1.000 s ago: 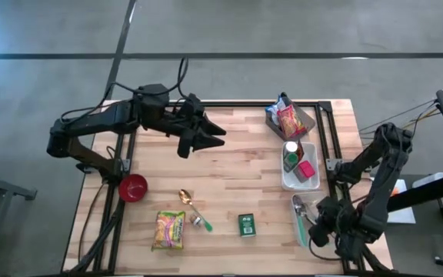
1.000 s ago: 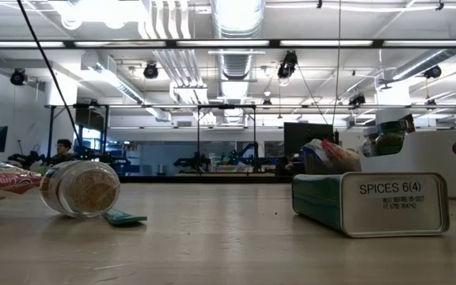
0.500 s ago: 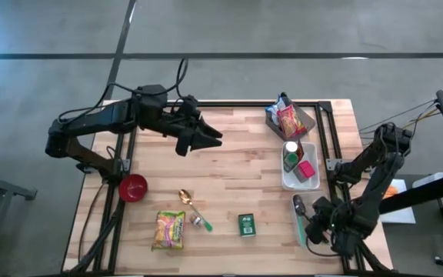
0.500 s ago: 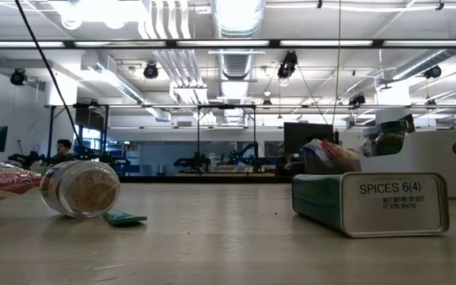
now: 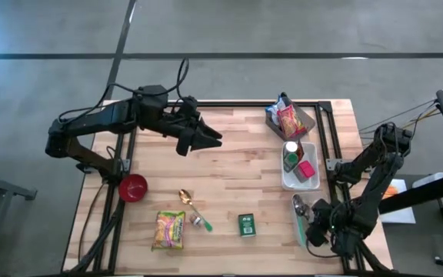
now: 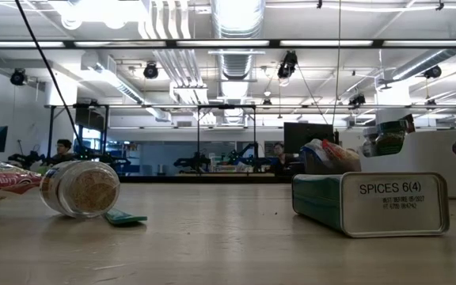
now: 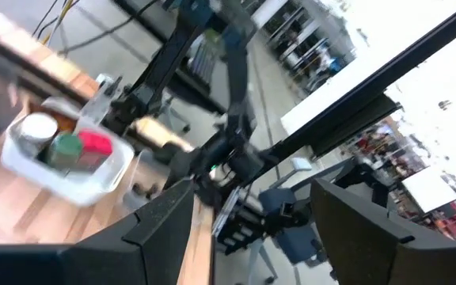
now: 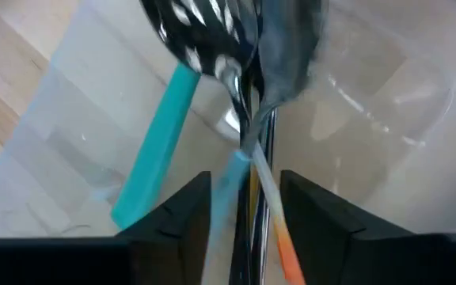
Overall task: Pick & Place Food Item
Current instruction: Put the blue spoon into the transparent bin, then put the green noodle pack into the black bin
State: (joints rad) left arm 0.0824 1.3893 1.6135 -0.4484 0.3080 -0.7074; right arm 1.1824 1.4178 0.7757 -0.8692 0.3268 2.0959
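One wooden desk (image 5: 237, 177) carries everything, with two dark arms over it. The left pincer (image 5: 210, 138) hangs above the far left part of the desk, its two fingers spread with nothing between them. The right pincer (image 5: 311, 231) sits low over the near right corner, above one long clear tray (image 5: 299, 223); its fingers stand slightly apart just over the handles of the utensils (image 8: 240, 55) lying in that tray, and whether they pinch one cannot be told.

On the right side there are two more containers: one white bin (image 5: 298, 168) holding three small jars, and beyond it one tray (image 5: 308, 117) with snack bags.

One red bowl lies at the left edge, about midway between front and back; near the front edge lie one yellow noodle packet (image 5: 170, 229), one gold spoon (image 5: 186, 198), one small jar (image 6: 80, 188) on its side and one green spice tin (image 5: 246, 225). The packet lies well apart from both pincers, near and left of the left one, far left of the right one.
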